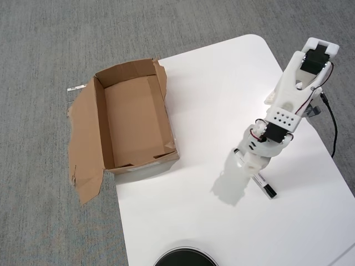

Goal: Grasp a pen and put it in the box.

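The white pen (264, 185) lies on the white table (211, 94) at the right of the overhead view. Only its two ends show. My gripper (252, 164) hangs right over the pen's middle and hides it. The white arm comes down from the top right. From above I cannot make out the fingers, so I cannot say whether they are open or shut. The brown cardboard box (136, 119) stands empty at the table's left edge, well left of the gripper. Its torn flap (86, 149) spreads out to the left.
A black round object (186, 257) pokes in at the bottom edge. A black cable (333, 127) runs down the table's right side. Grey carpet (50, 50) surrounds the table. The box juts past the table's left edge.
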Controlling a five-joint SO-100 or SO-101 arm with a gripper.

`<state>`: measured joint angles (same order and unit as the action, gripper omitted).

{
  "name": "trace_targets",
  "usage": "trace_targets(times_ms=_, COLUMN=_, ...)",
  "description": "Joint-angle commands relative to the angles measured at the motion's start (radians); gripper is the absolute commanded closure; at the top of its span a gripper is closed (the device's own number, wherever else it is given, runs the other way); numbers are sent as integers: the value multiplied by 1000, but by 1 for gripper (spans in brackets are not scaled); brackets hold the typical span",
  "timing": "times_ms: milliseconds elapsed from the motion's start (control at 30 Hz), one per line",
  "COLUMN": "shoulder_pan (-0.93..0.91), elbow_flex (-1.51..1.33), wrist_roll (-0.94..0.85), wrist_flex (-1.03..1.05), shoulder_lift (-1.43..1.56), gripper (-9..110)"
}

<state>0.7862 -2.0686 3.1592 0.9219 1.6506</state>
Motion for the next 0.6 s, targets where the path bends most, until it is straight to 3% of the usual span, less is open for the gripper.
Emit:
trace_targets(times_ms=0, shoulder_pan=1, elbow_flex=-5, wrist_roll=-4, wrist_flex=-11, shoulder_lift=-35, gripper=79)
trace_targets(times_ms=567, shoulder_pan=1, elbow_flex=-7, wrist_roll=-4, wrist_flex=-11, shoulder_lift=-86, gripper=79)
